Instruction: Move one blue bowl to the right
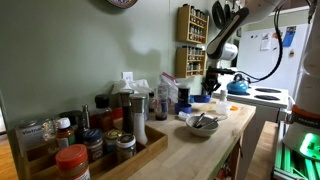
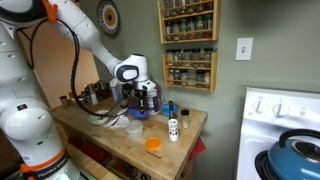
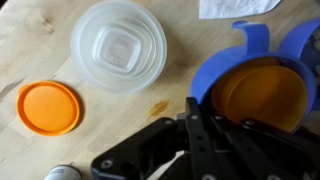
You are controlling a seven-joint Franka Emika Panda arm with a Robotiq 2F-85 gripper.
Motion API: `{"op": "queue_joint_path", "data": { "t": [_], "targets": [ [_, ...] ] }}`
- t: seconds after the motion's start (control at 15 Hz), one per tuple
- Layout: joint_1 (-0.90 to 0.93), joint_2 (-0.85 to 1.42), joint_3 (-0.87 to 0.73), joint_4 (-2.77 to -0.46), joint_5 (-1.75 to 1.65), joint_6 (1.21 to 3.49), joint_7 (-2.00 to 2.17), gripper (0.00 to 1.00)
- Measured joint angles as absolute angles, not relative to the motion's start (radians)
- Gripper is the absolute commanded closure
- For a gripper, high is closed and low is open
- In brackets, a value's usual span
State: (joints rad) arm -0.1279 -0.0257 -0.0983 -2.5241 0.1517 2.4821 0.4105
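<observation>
In the wrist view a dark-blue bowl with an orange inside lies at the right. Another blue bowl overlaps it behind. My gripper reaches in from the bottom edge. Its two black fingers stand close together, with the near bowl's left rim between them. In both exterior views the gripper holds one blue bowl by its rim above the wooden counter. The fingertips are hidden behind the bowl rim.
A clear plastic container and an orange lid lie to the left of the bowls. A small bottle stands near the lid. A pale bowl with utensils, spice jars and a blue kettle on the stove are nearby.
</observation>
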Motion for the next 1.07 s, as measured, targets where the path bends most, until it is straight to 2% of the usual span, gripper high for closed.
{"op": "queue_joint_path", "data": {
  "t": [0.4,0.47,0.53,0.6,1.07],
  "targets": [
    [-0.129,0.058,-0.125,-2.524,0.048,2.646,0.526,0.99],
    [-0.129,0.068,-0.134,-2.523,0.026,2.665,0.547,0.71],
    [-0.129,0.077,-0.142,-2.522,0.012,2.675,0.562,0.70],
    [-0.129,0.085,-0.149,-2.520,0.002,2.676,0.568,0.64],
    [-0.122,0.071,-0.154,-2.508,0.043,2.655,0.507,0.12]
  ]
}}
